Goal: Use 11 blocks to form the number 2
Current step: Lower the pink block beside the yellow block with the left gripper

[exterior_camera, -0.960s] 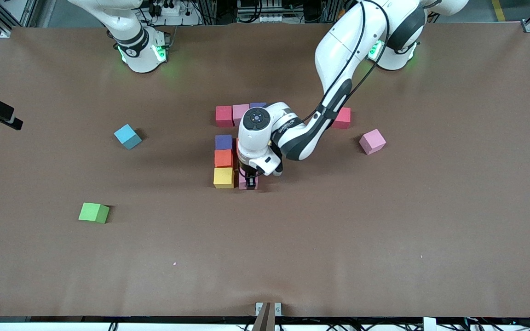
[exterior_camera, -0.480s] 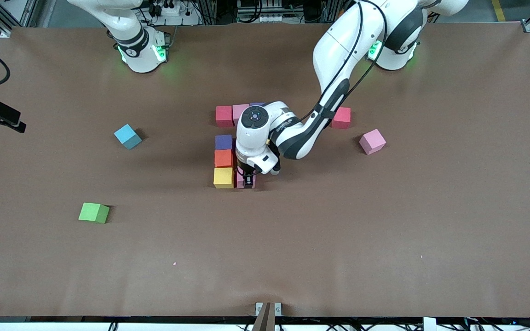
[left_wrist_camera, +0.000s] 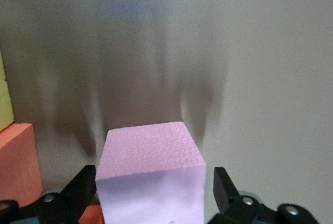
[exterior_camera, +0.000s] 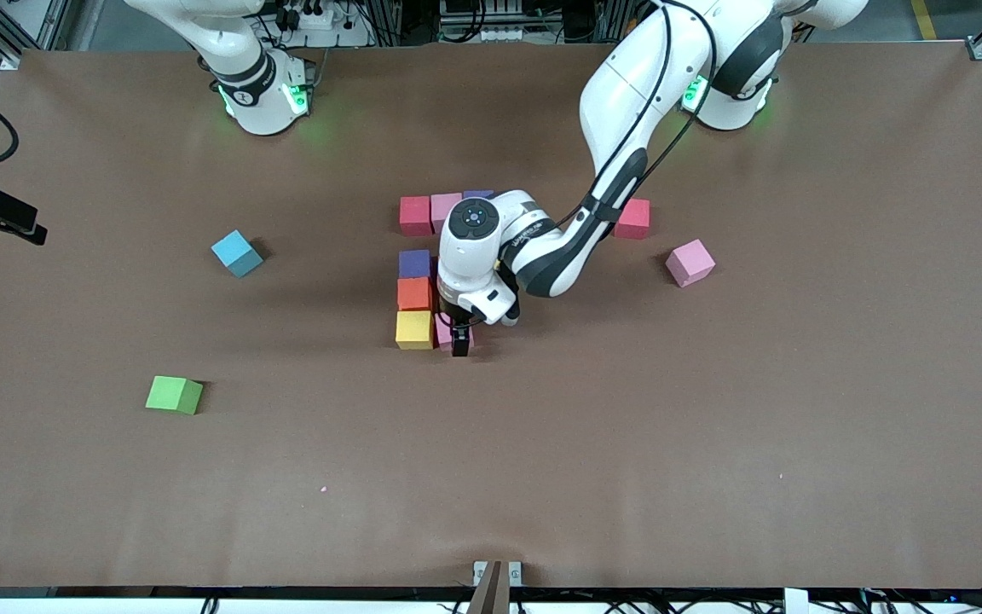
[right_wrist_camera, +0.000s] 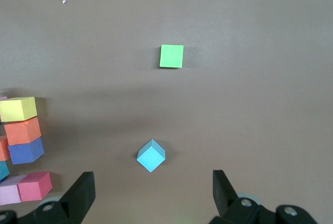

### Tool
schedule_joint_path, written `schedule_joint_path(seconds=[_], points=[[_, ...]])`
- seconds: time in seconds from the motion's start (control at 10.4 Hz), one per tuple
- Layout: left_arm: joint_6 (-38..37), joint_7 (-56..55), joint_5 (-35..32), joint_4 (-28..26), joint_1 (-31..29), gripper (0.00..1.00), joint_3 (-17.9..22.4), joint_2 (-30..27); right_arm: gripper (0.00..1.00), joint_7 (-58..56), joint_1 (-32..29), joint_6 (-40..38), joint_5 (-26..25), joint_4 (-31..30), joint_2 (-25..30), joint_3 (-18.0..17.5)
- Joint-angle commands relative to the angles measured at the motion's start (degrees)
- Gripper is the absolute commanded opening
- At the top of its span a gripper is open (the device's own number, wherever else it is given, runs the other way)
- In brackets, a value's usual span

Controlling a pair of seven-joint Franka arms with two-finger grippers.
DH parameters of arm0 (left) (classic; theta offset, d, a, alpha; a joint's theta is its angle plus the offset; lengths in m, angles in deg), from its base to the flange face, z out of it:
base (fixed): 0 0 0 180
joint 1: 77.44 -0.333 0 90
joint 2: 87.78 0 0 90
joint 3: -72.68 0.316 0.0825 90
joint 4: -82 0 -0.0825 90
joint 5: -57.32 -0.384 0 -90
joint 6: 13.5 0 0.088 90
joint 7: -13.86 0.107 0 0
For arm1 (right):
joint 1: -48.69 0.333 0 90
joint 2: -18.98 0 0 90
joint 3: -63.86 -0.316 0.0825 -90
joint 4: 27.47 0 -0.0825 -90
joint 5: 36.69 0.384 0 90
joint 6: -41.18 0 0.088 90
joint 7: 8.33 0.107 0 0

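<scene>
**Pink matte foam cube point(left_wrist_camera: 151, 151) sits touching the yellow foam cube point(exterior_camera: 414, 329), nearest row of the half-built number 2 point(exterior_camera: 414, 273)**

Looks light and squashy, so pinch flat opposite sides. Left gripper point(left_wrist_camera: 151, 193) straddles it, fingers slack. Right gripper point(right_wrist_camera: 152, 182) waits wide and empty over the right arm's end. Blocks showing: three pink, two purple, two reddish, one each of orange, yellow, light blue and green. The arm hides the others.

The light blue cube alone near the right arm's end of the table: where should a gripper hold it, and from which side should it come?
Probably from straight above, fingers on two opposite flat side faces. The light blue cube rests flat but turned cornerwise in the right wrist view, so the wrist should rotate until the fingers meet faces, not corners. The open right gripper looks best placed for it; nothing crowds the cube.
</scene>
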Motion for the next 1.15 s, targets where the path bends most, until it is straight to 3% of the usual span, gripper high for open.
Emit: schedule_joint_path(seconds=[0.0,0.77,1.06], points=[[-0.72,0.32,0.87,0.92,0.68,1.0,0.89,-0.91,1.0,0.02,-0.7,-0.97,-0.54,0.5,0.46,-0.23],[-10.47,5.76,0.61,-0.84,-2.91,1.0,0.45,-7.59,1.0,0.2,-0.53,-1.06,-0.19,0.68,0.63,-0.41],[-10.92,6.82,0.61,-4.35,-5.03,1.0,0.19,-10.23,1.0,0.11,-0.88,-1.06,-0.19,0.76,0.72,-0.23]])
